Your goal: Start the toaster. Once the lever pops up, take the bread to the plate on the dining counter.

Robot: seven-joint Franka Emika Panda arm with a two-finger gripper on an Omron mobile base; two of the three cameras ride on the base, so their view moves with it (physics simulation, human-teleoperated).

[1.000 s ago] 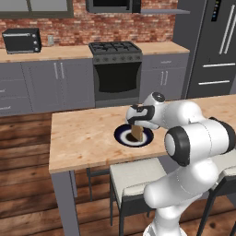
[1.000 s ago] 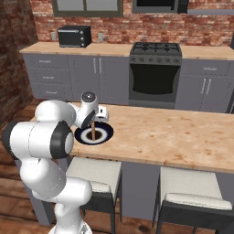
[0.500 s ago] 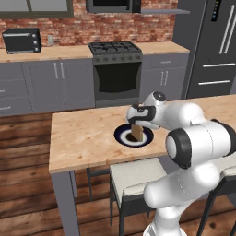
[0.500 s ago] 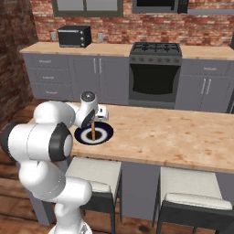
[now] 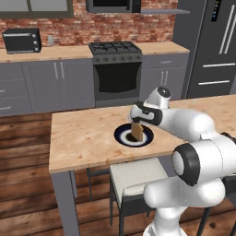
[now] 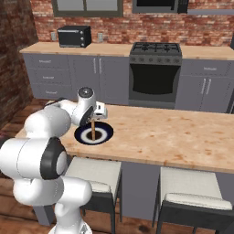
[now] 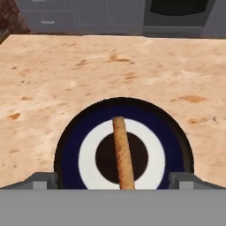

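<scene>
My gripper (image 5: 136,123) hangs over the plate (image 7: 70,145) with jaws spread wide, gripping nothing, so the bread (image 7: 123,154) stands edge-up there.

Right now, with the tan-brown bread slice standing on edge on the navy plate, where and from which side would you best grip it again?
The tan-brown bread slice stands upright on its crust on the round navy plate with the white ring. I would come straight down from above and pinch its two flat faces near the top edge. The open gripper already straddles it that way.
</scene>
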